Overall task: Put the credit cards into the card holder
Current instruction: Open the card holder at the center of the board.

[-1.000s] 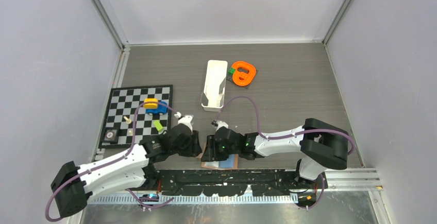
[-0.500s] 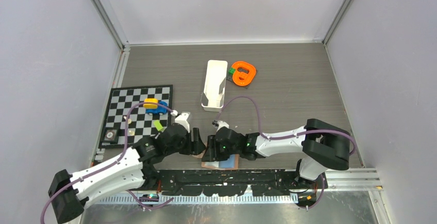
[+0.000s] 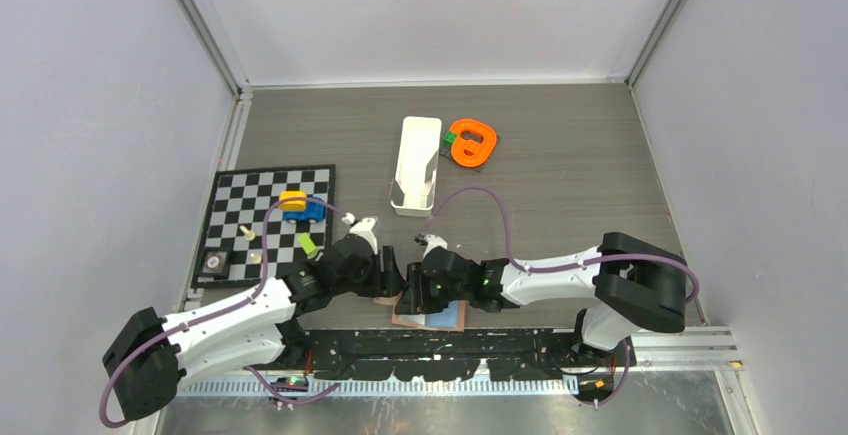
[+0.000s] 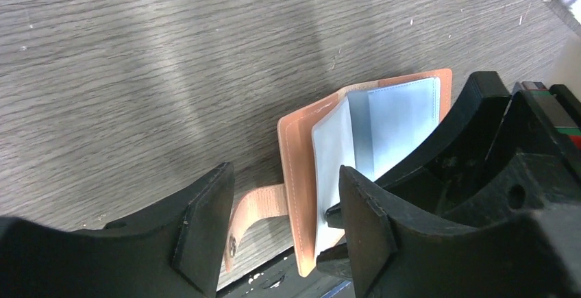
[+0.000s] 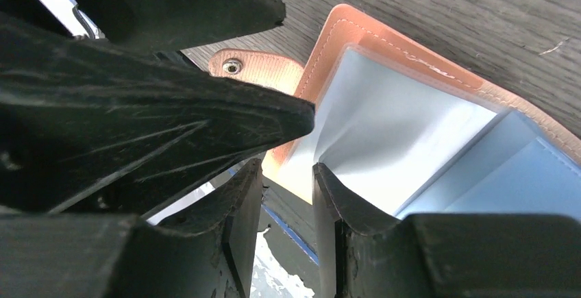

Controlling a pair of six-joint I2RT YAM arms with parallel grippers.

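Note:
The tan card holder point(image 3: 437, 316) lies open at the table's near edge, its pale blue lining up. In the left wrist view, the card holder point(image 4: 301, 147) shows its snap strap point(image 4: 257, 205) sticking out to the left. My left gripper point(image 4: 284, 233) is open and straddles the holder's left flap and strap. My right gripper point(image 5: 286, 202) is open with a narrow gap, and the corner of the flap point(image 5: 356, 106) sits at its fingertips. The two grippers, left point(image 3: 392, 277) and right point(image 3: 408, 300), nearly touch. I can make out no credit cards.
A long white tray point(image 3: 417, 165) stands mid-table with an orange ring-shaped piece point(image 3: 472, 142) beside it. A chessboard point(image 3: 262, 235) on the left carries a blue and yellow object point(image 3: 298, 205) and small pieces. The black rail point(image 3: 450, 340) runs along the near edge.
My left gripper has moved right toward the card holder and now straddles its left flap. The right gripper has stayed nearly in place.

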